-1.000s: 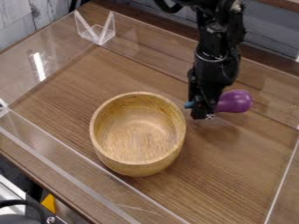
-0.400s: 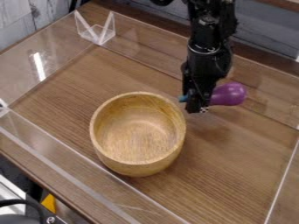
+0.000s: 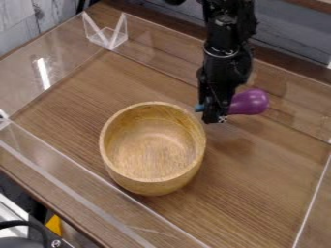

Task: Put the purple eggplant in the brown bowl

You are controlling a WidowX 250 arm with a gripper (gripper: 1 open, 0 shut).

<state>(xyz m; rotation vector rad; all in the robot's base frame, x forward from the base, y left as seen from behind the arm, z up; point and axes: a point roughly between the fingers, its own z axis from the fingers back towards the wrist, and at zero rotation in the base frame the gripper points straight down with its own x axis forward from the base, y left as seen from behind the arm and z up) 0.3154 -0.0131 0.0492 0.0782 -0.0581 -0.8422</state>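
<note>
A black robot arm's gripper (image 3: 216, 114), pointing straight down, is clenched on the stem end of a small glossy purple toy eggplant (image 3: 250, 101) at centre-right of the frame. The eggplant's rounded body sticks out to the right of the gripper, just beyond the right rim of a large round light-brown wooden bowl (image 3: 153, 147), which sits empty at centre on the wood-grain surface (image 3: 265, 184). Whether the eggplant is clear of the surface can't be told from this angle. Clear acrylic walls (image 3: 37, 68) fence the work area, w/ a small clear stand (image 3: 106, 31) at upper left.

Judgement: transport step, approx. midway thru the task. To do it well, lift enough to clear the thick rim, carry toward lower left until over the bowl's middle, then lower before letting go. Grip is off-centre near the stem, so the glossy body may swing or slip; slow, steady travel looks wise.
</note>
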